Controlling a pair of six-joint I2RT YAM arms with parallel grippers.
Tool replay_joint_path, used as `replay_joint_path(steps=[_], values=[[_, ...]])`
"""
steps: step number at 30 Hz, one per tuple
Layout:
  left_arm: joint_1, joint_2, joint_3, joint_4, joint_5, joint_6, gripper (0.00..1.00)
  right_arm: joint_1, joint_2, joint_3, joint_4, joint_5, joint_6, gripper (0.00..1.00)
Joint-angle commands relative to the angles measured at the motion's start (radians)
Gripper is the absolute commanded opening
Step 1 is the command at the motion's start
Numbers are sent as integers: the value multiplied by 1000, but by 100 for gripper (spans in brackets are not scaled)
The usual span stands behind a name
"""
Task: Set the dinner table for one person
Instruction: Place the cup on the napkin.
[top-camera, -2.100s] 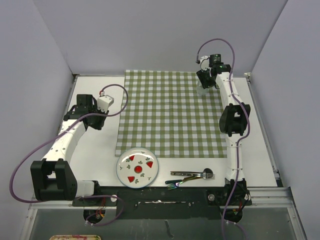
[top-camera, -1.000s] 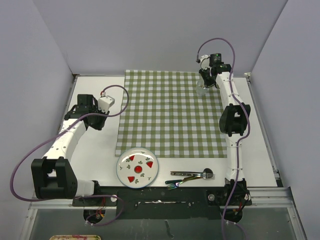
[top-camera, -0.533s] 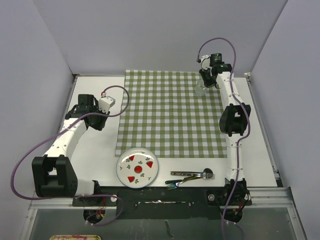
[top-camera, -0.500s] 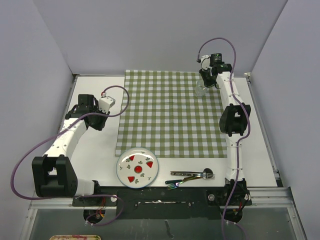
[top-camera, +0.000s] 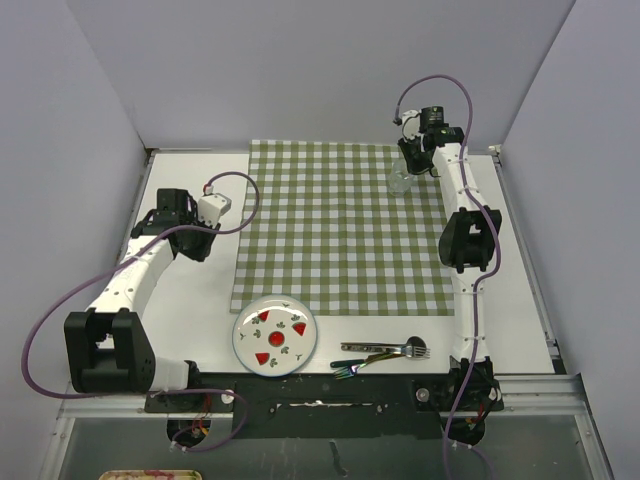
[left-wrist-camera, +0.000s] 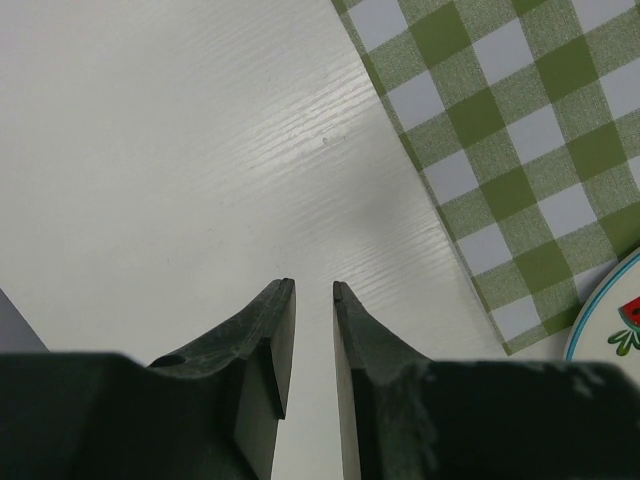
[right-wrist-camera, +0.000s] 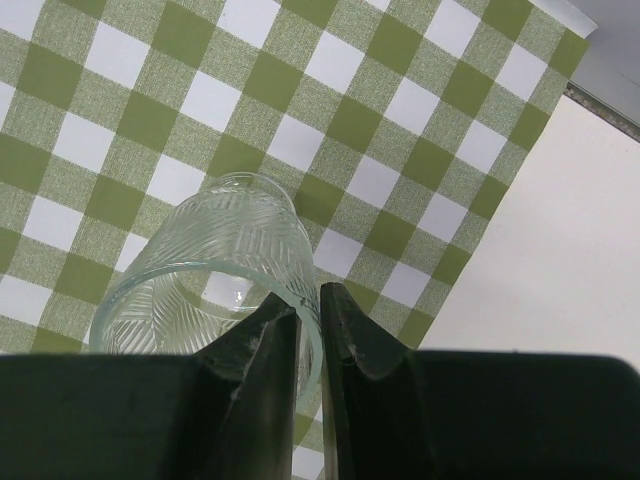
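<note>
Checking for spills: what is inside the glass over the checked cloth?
Nothing visible: the glass looks empty, with the checked cloth showing through its ribbed wall. One of the right gripper's jaws sits inside the rim. The gripper body hides the glass's near side.

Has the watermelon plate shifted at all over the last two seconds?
No. In the top view the watermelon plate sits where it was, its far rim still overlapping the near-left corner of the checked cloth.
</note>
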Motion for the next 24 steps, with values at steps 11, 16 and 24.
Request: replay_joint_path(steps=[11,16,24], values=[[-4,13,18,9,30,20,21,17,9,53,47,5,-3,32],[-6,19,18,9,29,24,21,17,10,52,48,6,-2,34],[-5,23,17,7,30,27,21,14,8,49,51,9,-10,35]])
